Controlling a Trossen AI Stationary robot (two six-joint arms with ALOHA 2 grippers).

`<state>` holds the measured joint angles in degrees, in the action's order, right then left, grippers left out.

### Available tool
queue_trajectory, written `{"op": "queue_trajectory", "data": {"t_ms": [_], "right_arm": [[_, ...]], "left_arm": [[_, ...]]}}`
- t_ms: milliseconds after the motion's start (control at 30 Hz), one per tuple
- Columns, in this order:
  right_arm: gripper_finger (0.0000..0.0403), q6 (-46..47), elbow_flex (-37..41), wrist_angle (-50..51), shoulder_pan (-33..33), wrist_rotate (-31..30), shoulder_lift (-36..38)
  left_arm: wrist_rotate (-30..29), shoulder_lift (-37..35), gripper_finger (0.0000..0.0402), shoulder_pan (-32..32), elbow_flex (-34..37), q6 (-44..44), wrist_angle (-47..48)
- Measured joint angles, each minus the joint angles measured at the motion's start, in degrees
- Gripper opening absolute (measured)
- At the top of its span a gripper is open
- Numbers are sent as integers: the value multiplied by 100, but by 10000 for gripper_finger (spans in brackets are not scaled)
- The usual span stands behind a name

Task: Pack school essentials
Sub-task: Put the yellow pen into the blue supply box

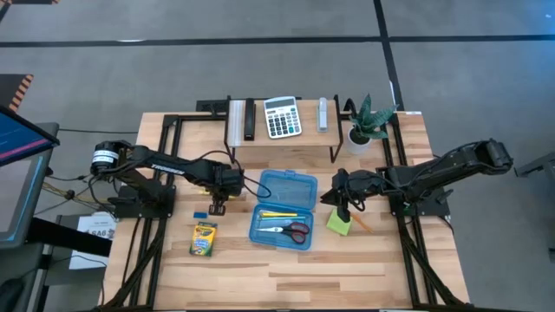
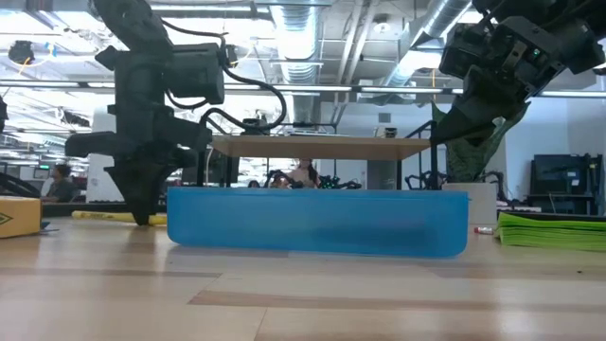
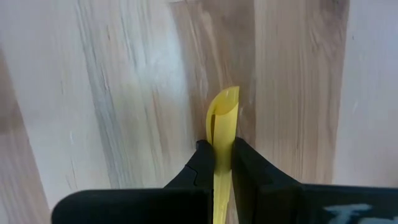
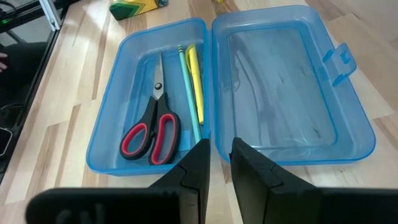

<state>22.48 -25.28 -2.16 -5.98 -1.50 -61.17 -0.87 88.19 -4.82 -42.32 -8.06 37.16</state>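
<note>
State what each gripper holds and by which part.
The left gripper pinches a thin yellow pen, held partway along with one end jutting out. The right gripper holds nothing.

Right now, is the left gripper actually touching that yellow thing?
Touching. The left wrist view shows the left gripper shut on the thin yellow item, both fingers pressed against its sides with no gap, above the wooden table.

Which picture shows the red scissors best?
The right wrist view: the scissors lie whole in the open blue case. The high view shows them small. In the low view the case wall hides them; the left wrist view misses them.
</note>
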Motion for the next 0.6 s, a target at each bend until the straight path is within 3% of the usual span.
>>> {"op": "queue_trajectory", "data": {"t_ms": [600], "right_arm": [[88, 0, 0, -4, 0, -2, 0]], "left_arm": [[-94, 3, 2, 82, -178, 129, 24]]}}
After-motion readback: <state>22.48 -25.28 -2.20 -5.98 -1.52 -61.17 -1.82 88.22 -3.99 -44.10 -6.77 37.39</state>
